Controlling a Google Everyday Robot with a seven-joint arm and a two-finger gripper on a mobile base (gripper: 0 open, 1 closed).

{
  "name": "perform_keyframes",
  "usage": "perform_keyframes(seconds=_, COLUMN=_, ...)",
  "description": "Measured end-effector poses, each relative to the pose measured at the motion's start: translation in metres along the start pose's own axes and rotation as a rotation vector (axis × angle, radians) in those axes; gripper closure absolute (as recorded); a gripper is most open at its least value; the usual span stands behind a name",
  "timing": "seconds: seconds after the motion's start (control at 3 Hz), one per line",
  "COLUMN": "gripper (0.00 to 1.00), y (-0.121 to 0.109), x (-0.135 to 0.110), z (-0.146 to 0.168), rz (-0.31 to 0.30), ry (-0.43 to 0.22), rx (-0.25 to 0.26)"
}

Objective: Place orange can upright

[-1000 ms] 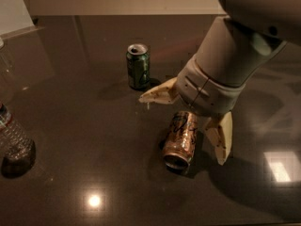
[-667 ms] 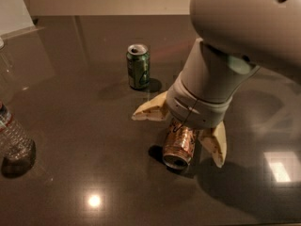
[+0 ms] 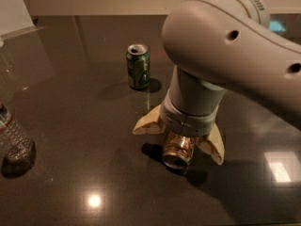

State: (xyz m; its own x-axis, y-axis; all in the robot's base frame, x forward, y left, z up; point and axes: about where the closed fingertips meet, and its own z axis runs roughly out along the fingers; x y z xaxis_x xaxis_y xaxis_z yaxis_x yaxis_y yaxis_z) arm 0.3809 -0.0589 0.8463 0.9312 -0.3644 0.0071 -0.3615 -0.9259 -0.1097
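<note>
The orange can (image 3: 178, 151) lies on its side on the dark table (image 3: 84, 126), its silver end facing the front. My gripper (image 3: 179, 142) comes down over it from above, open, with one cream finger (image 3: 146, 125) to the can's left and the other finger (image 3: 213, 143) to its right. The fingers straddle the can without closing on it. My arm's wrist hides the far part of the can.
A green can (image 3: 138, 66) stands upright behind and left of the gripper. A clear plastic water bottle (image 3: 13, 136) stands at the left edge. A white object (image 3: 14, 8) sits at the back left corner.
My arm has swung further over the can and lowered, so the wrist now covers more of it. The fingers stay spread on either side. The can has not moved.
</note>
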Motion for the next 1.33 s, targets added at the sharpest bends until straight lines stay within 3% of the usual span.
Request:
perform_keyframes(seconds=0.33, gripper=0.0, y=0.002, x=0.012, z=0.009, rz=-0.012, ry=0.035, rx=-0.033)
perform_keyframes(seconds=1.0, gripper=0.42, y=0.006, x=0.021, z=0.014, rz=-0.008, ry=0.047, rx=-0.084)
perform_keyframes(seconds=1.33, gripper=0.65, y=0.001, x=0.02, z=0.002, rz=0.042, ry=0.005, rx=-0.077)
